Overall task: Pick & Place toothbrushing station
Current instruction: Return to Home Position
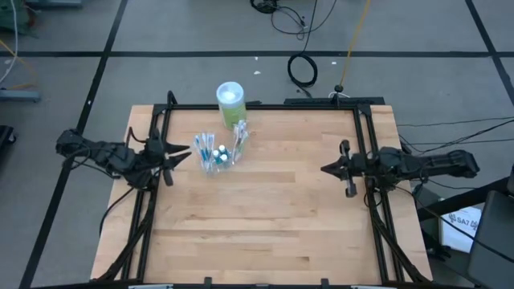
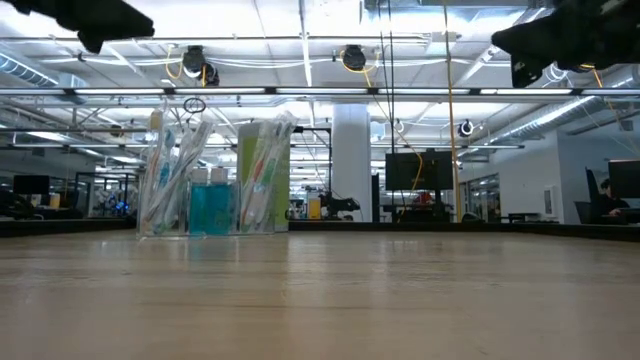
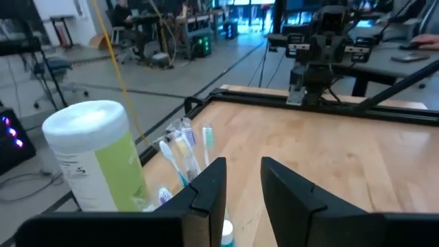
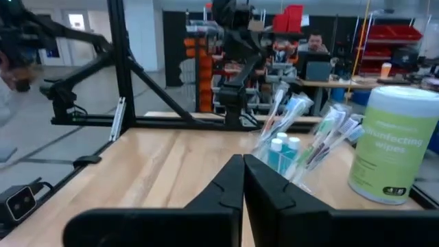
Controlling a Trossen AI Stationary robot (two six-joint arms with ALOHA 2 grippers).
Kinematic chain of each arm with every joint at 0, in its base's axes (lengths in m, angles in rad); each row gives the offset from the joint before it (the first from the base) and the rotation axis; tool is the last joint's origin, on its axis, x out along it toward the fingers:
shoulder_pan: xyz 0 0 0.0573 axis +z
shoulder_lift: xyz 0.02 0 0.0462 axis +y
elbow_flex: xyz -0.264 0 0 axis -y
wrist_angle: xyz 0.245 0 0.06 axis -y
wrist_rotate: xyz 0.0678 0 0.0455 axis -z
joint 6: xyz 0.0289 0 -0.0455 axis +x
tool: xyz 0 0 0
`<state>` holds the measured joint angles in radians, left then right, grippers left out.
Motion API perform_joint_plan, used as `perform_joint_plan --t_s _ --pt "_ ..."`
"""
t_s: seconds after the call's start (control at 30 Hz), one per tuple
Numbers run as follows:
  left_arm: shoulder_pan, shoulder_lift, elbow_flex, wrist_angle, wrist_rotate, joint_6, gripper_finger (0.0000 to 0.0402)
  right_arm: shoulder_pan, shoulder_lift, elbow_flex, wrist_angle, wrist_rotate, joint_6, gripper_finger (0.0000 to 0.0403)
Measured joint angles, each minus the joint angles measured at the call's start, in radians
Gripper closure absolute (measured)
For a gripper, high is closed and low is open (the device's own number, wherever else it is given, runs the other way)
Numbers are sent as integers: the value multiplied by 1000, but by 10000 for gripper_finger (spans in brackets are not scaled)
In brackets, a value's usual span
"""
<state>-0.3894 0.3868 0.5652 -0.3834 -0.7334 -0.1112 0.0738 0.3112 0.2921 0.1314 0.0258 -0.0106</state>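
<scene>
1. The wooden desk (image 1: 273, 225) carries everything. All the items sit in its left rear part, and the rest shows bare planks.
2. The left arm (image 1: 104, 152) lies over the desk's left edge and points inward. The right arm (image 1: 418, 164) lies over the right edge and faces it, well apart from the items.
3. A white-and-green wipes canister (image 1: 231, 103) stands upright at the desk's far edge. It is just behind the cup, and I cannot tell whether the two touch.
4. The left pincer (image 1: 181, 154) hovers near the cup with its tips pointing at it. In the left wrist view its fingers (image 3: 209, 189) stand apart with a clear gap between them, and they hold nothing.
5. The right pincer (image 1: 325, 169) hangs above bare desk, far from the cup. In the right wrist view its fingers (image 4: 230, 185) are pressed together with nothing between them.
6. The clear cup (image 1: 218, 158) stands upright on the desk between the left pincer and the canister. The low view shows it resting flat on the wood (image 2: 175, 222).
7. The toothbrushes (image 1: 239, 136) stand bunched in the cup, heads up and leaning outward. Their pale handles have blue, green and pink accents (image 2: 165, 170).
8. The blue tubes (image 2: 210, 208) stand among the brushes in the cup's middle, white caps up (image 4: 282, 147).
</scene>
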Motion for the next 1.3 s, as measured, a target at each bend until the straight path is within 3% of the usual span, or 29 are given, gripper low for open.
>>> perform_joint_plan --t_s 0.23,0.4,0.53,0.8,1.03,1.3 --pt "-21 -176 -154 105 84 112 305 0 -148 -91 -13 -11 -17 402" --pt "-27 -297 -233 119 131 110 305 0 -224 -163 -11 -154 -51 402" --pt "-27 -382 -277 120 154 116 305 0 -273 -185 -5 -185 -38 401" --pt "-27 -381 -289 108 241 148 304 0 -306 -221 -10 -184 -29 401" --pt "-28 -381 -328 173 412 229 304 0 -307 -236 -7 -182 -17 401" --pt "-25 -380 -452 349 407 277 304 0 -306 -238 -23 -183 -9 400"
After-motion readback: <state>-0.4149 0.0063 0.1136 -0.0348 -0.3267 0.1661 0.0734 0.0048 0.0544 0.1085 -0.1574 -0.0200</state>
